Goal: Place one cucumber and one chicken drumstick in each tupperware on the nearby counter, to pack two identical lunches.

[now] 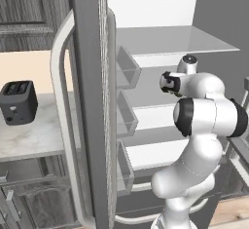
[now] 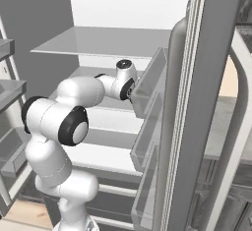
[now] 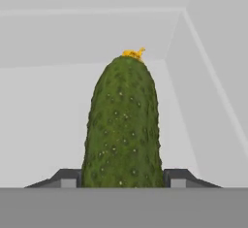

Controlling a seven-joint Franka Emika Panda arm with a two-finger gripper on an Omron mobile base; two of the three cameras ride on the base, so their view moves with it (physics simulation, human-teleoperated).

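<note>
Gripper (image 3: 123, 181) pinches cucumber (image 3: 123, 125), 1 fingertip (image 3: 68, 177) each side, near its lower end. Cucumber lies on fridge shelf (image 3: 43, 115), pointing to back corner. Risk: grip far from middle, cucumber tilts or slips when lifted.

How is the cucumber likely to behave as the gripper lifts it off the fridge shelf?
The cucumber looks thick and stiff, so it probably won't sag. Its round body would likely roll if released. The gripper flanks one end, so the long free end may swing.
</note>
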